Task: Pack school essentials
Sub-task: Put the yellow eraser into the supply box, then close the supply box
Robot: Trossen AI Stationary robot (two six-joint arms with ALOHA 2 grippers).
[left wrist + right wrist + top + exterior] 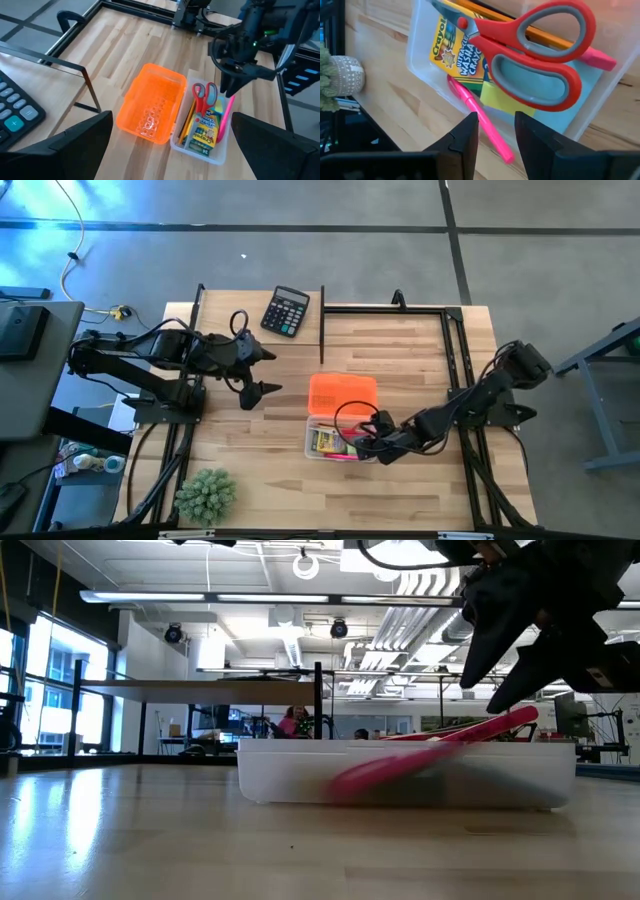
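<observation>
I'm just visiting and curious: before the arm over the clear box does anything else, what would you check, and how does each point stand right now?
1. Pink pen fully in the clear box: not ok, it leans over the rim.
2. Right gripper clear of the pen: cannot tell; jaws slightly apart just above it.
3. Scissors and crayon pack inside: ok.
4. Orange lid open, off the box: ok.
5. Left gripper out of the way: ok, open, away from the box.
6. Pencil inside: ok.
</observation>
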